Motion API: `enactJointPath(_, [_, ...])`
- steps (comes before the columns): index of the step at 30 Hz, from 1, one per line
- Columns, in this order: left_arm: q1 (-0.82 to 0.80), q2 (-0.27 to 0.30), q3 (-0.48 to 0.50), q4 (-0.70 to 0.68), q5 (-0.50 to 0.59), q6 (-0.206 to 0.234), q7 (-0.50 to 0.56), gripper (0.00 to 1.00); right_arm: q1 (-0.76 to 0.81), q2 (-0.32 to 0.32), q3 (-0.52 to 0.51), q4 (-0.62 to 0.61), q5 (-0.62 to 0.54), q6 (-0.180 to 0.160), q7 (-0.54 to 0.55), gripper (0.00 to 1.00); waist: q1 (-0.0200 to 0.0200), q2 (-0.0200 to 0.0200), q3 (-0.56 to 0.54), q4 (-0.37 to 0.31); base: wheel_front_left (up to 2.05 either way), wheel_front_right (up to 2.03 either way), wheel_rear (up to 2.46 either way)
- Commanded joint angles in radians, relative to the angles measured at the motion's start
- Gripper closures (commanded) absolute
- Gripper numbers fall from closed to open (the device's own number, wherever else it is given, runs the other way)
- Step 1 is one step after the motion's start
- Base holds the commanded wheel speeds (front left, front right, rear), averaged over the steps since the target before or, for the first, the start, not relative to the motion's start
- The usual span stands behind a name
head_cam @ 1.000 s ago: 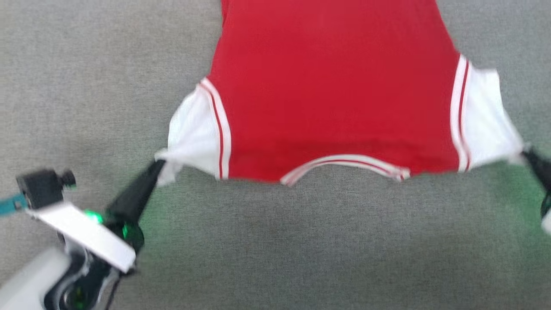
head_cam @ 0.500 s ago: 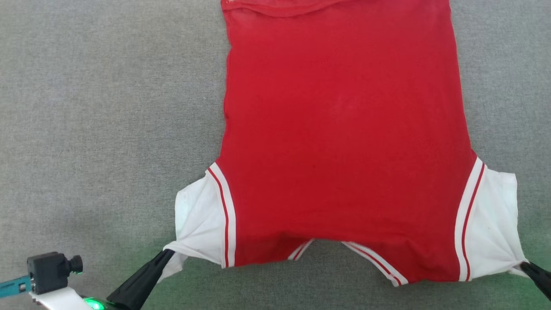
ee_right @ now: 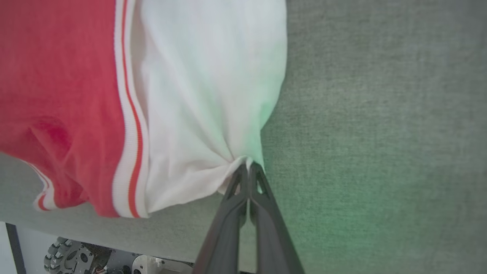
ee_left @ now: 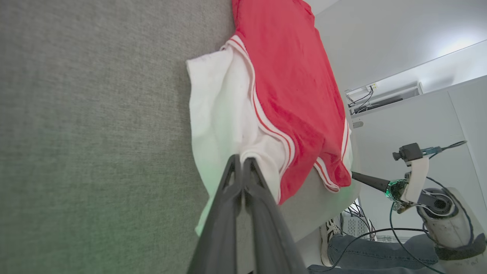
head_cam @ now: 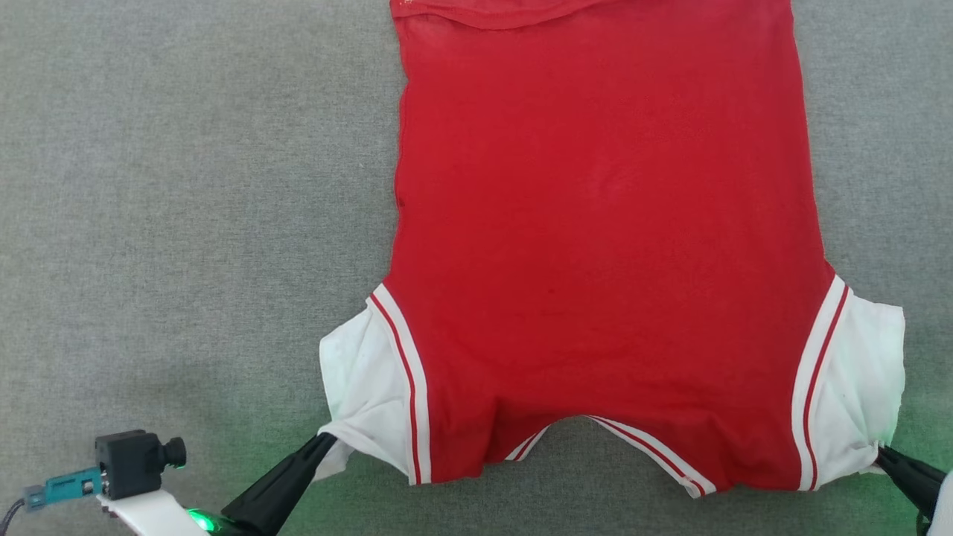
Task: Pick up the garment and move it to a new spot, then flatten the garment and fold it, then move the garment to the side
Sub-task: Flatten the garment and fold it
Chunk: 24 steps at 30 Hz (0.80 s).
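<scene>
Looking down from the head, we find the garment (head_cam: 595, 223) spread flat on the grey counter (head_cam: 186, 186). Its plain red side faces up, its hem lies at the far end, and its collar end lies nearest us.

At the near left, a small black wrist camera (head_cam: 138, 461) sits just beside our left pincer (head_cam: 326, 443). The two dark fingers of that pincer are pressed together on the near corner of the white left sleeve (head_cam: 365, 387). The cloth gathers into a point at the tips. A green glow tints the counter around this pincer.

Moving right, a red-and-white striped seam joins that sleeve to the red body. The body runs far up the counter, with only faint creases. At the middle of the near edge, the striped collar (head_cam: 640, 458) opens in a shallow arch. We cannot tell whether that edge rests on the counter or hangs slightly above it. Beyond the counter's near edge, the left wrist view catches a person's shoe (ee_left: 330, 232) and a leg in jeans.

Further right, a second striped seam borders the white right sleeve (head_cam: 856, 387). Its near corner is drawn into a tight pucker. At the near right, our right pincer (head_cam: 884, 452) is clamped on that pucker, with no gap between the fingers. More green light falls on the counter beside it.
</scene>
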<state>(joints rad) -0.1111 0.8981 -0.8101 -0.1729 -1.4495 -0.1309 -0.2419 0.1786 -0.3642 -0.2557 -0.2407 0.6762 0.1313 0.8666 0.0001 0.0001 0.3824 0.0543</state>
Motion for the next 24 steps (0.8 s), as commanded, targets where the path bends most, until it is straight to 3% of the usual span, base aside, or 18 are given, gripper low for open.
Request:
enactJointPath(1, [-0.018, -0.004, -0.003, 0.005, 0.002, 0.001, 0.000, 1.00, -0.010, 0.002, 0.011, 0.010, -0.002, -0.001, 0.002, 1.00, -0.0001, -0.0001, 0.004, 0.001, 0.00, 0.00, 0.00])
enactJointPath(6, [-0.043, -0.014, -0.024, 0.014, 0.000, 0.001, -0.006, 1.00, -0.025, -0.006, 0.019, 0.019, -0.016, -0.001, -0.008, 0.99, -0.0001, -0.0001, 0.011, 0.006, 0.00, 0.00, 0.00])
enactJointPath(7, [-0.047, -0.015, -0.027, 0.015, 0.000, 0.001, -0.007, 1.00, -0.026, -0.011, 0.019, 0.017, -0.016, -0.001, -0.008, 0.80, -0.0001, -0.0001, 0.012, 0.008, 0.00, 0.00, 0.00])
enactJointPath(8, [-0.049, -0.015, -0.031, 0.015, 0.001, 0.001, -0.009, 1.00, -0.029, -0.014, 0.014, 0.013, -0.020, -0.001, -0.012, 0.24, -0.0001, -0.0001, 0.012, 0.009, 0.00, 0.00, 0.00])
enactJointPath(9, [-0.049, -0.017, -0.035, 0.014, 0.003, 0.001, -0.010, 1.00, -0.033, -0.017, 0.007, 0.007, -0.019, -0.001, -0.013, 0.00, -0.0001, -0.0001, 0.011, 0.010, 0.00, 0.00, 0.00])
enactJointPath(14, [-0.053, -0.017, -0.048, -0.006, 0.016, 0.001, -0.016, 1.00, -0.097, -0.044, -0.087, -0.073, -0.008, -0.001, -0.007, 0.00, -0.0001, -0.0001, 0.010, 0.022, 0.00, 0.00, 0.00])
enactJointPath(17, [-0.070, -0.010, -0.036, -0.038, 0.035, 0.001, -0.021, 1.00, -0.254, -0.088, -0.151, -0.125, -0.042, -0.001, 0.033, 0.00, -0.0001, -0.0001, 0.032, 0.045, 0.00, 0.00, 0.00])
enactJointPath(20, [-0.085, -0.014, -0.034, -0.065, 0.050, 0.001, -0.021, 1.00, -0.431, -0.112, -0.132, -0.075, -0.098, -0.001, 0.041, 0.00, -0.0001, -0.0001, 0.057, 0.073, 0.00, 0.00, 0.00])
enactJointPath(24, [-0.127, -0.036, -0.053, -0.094, 0.077, 0.001, -0.023, 1.00, -0.674, -0.135, -0.049, 0.081, -0.190, -0.001, 0.048, 0.00, -0.0001, -0.0001, 0.104, 0.126, 0.00, 0.00, 0.00])
